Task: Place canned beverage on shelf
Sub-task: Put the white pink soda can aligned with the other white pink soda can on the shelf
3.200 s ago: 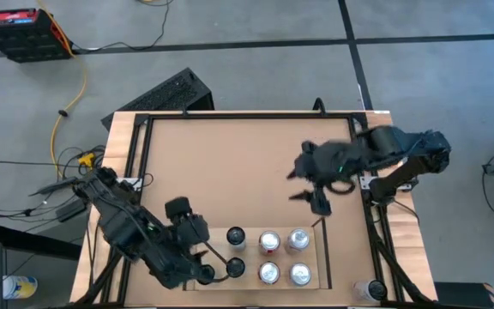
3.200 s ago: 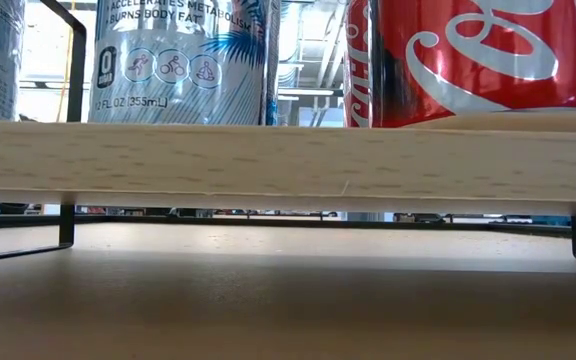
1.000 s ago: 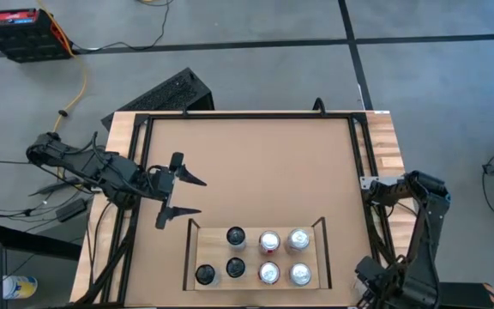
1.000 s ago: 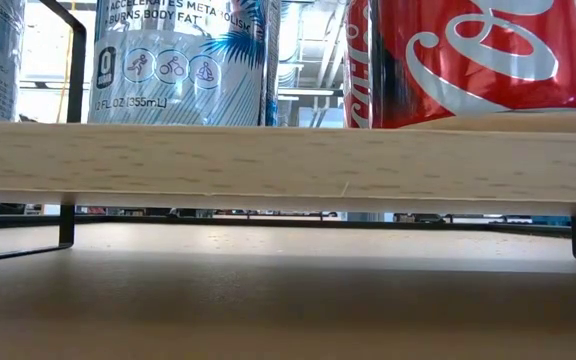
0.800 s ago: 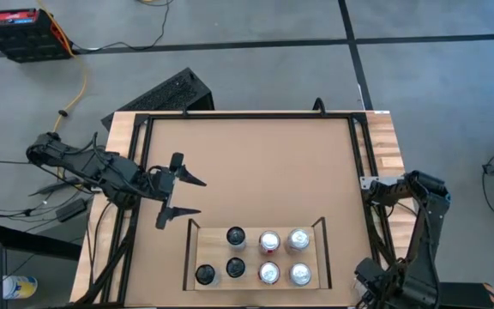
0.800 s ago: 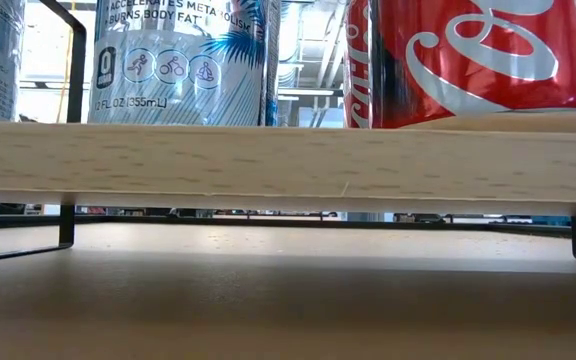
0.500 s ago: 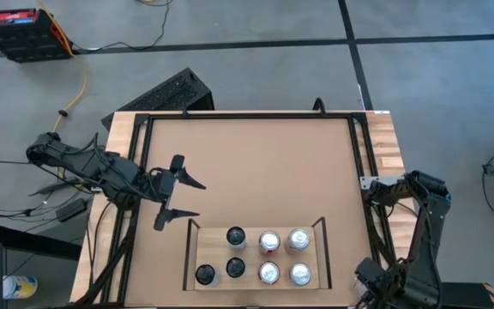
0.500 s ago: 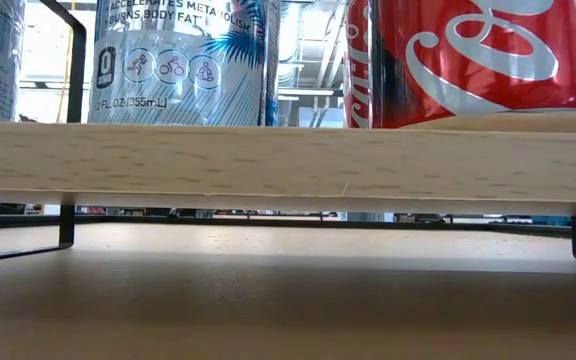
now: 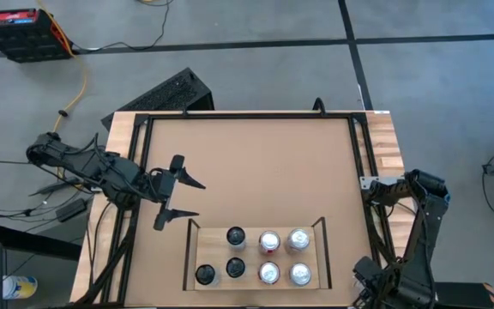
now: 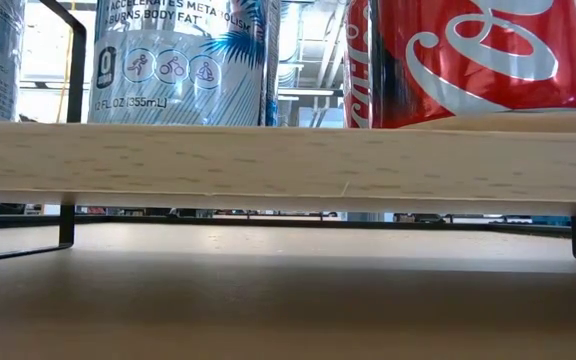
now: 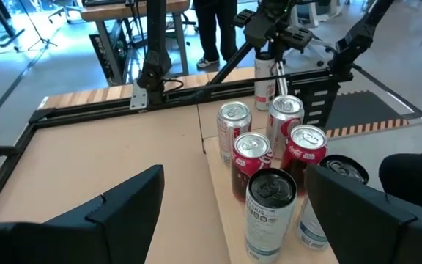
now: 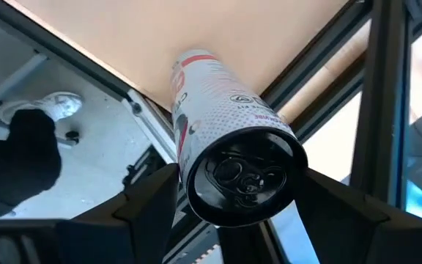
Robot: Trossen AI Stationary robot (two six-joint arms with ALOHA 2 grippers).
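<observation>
- Canned beverage (image 12: 229, 147): a white can with a red band, standing upright on the table top just inside the rail at the near right corner. It is not on the shelf (image 9: 193, 253).
- Right gripper (image 12: 240, 176): set over this can from above, end-on to its lid, so the can's long axis runs straight along the wrist's line of sight. I cannot tell whether a grip has been made.
- Left gripper (image 9: 181, 196): jaws spread wide and holding nothing. It hovers over the table's left side, with the shelf at its 4 o'clock in the high view.
- Governing relation: in the high view the shelf lies at about 9 o'clock from the right arm's wrist. The right arm is much the nearer to the can, so the lift and carry should fall to it.
- Shelf load: several cans (image 9: 269, 242) stand upright in two rows. The one bare spot is the corner at the shelf's 10 o'clock, the far end from the right arm.
- Hidden or unclear: the high view hides the can beneath the right arm. The low view shows only the shelf's board edge, with a pale blue can (image 10: 183, 60) and a red can (image 10: 488, 50) cut off above it, and neither arm.
</observation>
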